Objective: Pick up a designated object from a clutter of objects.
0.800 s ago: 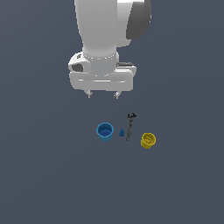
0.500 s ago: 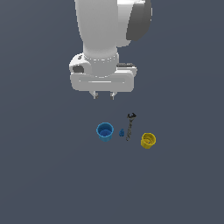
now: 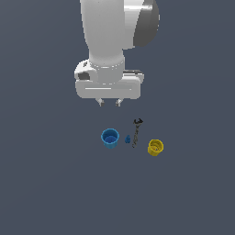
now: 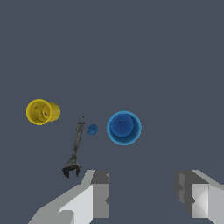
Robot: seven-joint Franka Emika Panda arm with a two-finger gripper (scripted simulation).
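The bright blue cup [image 3: 110,137] stands upright on the grey floor, mouth up; it also shows in the wrist view [image 4: 124,127]. A tiny blue piece [image 3: 127,139] lies just beside it, then a thin dark wrench [image 3: 136,132], then the yellow cup [image 3: 155,147] furthest to the exterior view's right. In the wrist view these are the blue piece [image 4: 92,129], the wrench [image 4: 75,148] and the yellow cup [image 4: 41,111]. My gripper [image 3: 109,103] hangs open and empty above the blue cup, well clear of it. Its fingers [image 4: 99,192] stand wide apart.
The floor [image 3: 55,183] is plain dark grey all around the small cluster. The arm's white body [image 3: 110,41] fills the upper middle of the exterior view.
The gripper has come down a little toward the objects. The cups, blue piece and wrench have not moved.
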